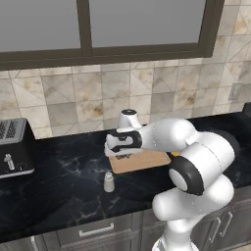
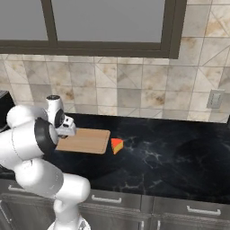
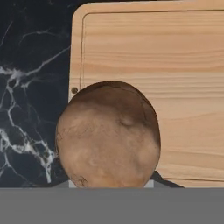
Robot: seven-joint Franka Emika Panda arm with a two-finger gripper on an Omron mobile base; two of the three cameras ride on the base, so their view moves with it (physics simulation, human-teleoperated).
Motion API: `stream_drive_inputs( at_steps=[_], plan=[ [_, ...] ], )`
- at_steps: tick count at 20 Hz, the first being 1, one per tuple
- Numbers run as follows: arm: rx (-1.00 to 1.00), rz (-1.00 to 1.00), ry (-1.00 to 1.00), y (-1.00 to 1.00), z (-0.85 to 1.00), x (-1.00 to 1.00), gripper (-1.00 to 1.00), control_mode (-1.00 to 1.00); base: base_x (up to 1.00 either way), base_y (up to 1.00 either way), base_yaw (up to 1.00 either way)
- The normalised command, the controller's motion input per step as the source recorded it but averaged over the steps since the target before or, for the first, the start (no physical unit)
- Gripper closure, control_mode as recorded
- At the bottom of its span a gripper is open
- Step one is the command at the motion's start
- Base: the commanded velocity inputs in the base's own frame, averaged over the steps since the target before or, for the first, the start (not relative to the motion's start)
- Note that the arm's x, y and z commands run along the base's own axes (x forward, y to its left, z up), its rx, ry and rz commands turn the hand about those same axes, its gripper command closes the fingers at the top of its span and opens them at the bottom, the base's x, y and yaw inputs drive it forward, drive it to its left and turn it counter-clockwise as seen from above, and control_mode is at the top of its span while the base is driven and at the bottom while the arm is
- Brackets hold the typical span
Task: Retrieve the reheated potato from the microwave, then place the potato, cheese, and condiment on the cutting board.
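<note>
The brown, rough-skinned potato [image 3: 108, 135] sits large in the hand view, held between my fingers, whose tips are hidden behind it. It hangs over the left edge of the light wooden cutting board [image 3: 175, 65], partly above the black counter. My gripper [image 1: 122, 155] is shut on the potato, low over the left end of the cutting board [image 1: 147, 160]. The orange cheese [image 2: 117, 145] wedge lies on the counter just off the right end of the cutting board [image 2: 87, 140]. The grey condiment [image 1: 109, 182] shaker stands in front of the board's left end. The microwave is out of view.
A black toaster [image 1: 14, 147] stands at the counter's far left. A tiled wall and a window run behind the black marble counter [image 2: 170, 157]. Drawer fronts with handles line the counter's front edge.
</note>
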Motion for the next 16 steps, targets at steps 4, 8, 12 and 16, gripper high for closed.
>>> stream_drive_inputs(
  at_steps=[4, 8, 12, 16],
  plan=[
    [0.00, -0.01, 0.11, 0.03, -0.37, 0.24, 1.00, -1.00, 0.00, 0.00, 0.00],
    [0.00, 0.00, 0.03, 0.00, -0.34, 0.26, 1.00, -1.00, 0.00, 0.00, 0.00],
    [0.00, 0.00, 0.00, 0.01, -0.26, 0.23, 1.00, -1.00, 0.00, 0.00, 0.00],
    [0.00, 0.00, 0.00, 0.02, -0.32, 0.07, 1.00, -1.00, 0.00, 0.00, 0.00]
  ],
)
